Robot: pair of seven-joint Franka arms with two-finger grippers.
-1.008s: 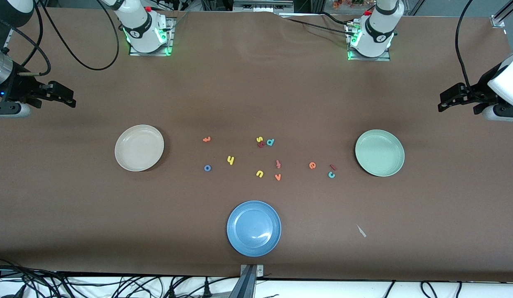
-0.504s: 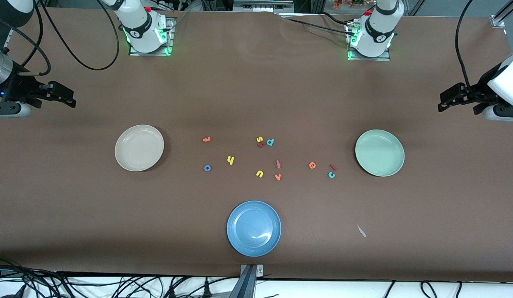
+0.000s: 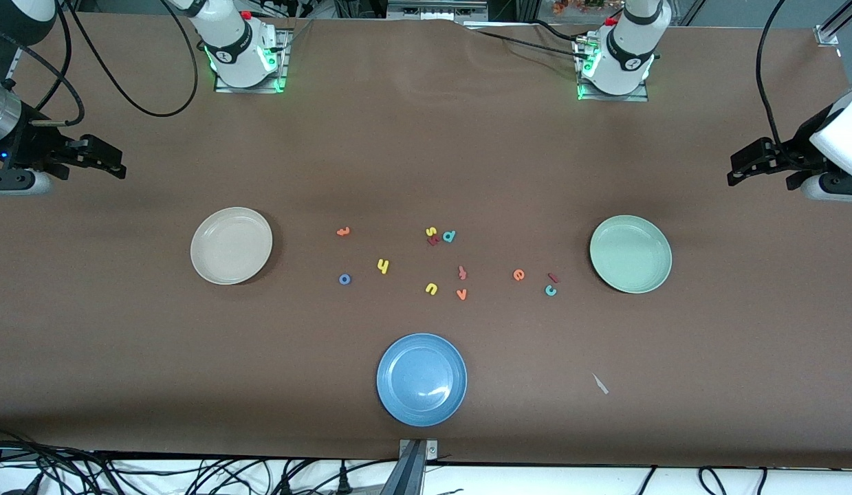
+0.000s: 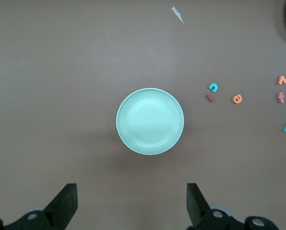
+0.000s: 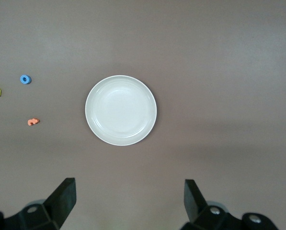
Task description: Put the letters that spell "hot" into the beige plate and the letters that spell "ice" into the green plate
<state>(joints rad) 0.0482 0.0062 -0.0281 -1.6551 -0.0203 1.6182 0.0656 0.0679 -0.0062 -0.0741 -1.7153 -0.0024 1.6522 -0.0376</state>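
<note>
The beige plate [image 3: 231,245] [image 5: 120,110] lies toward the right arm's end of the table, the green plate [image 3: 630,254] [image 4: 150,121] toward the left arm's end; both hold nothing. Between them lie the orange t [image 3: 343,232], blue o [image 3: 344,279] and yellow h [image 3: 383,266]. Close to the green plate are the orange e [image 3: 518,275], dark red i [image 3: 553,278] and teal c [image 3: 551,291]. My right gripper [image 3: 113,159] [image 5: 130,199] hangs open high above the table's end near the beige plate. My left gripper [image 3: 736,170] [image 4: 132,201] hangs open by the green plate's end.
A blue plate [image 3: 421,379] sits nearest the front camera. Other letters lie in the middle: yellow s [image 3: 430,232], teal d [image 3: 449,236], a dark red one [image 3: 434,240], yellow u [image 3: 431,289], orange v [image 3: 461,294]. A white scrap [image 3: 600,383] lies near the front edge.
</note>
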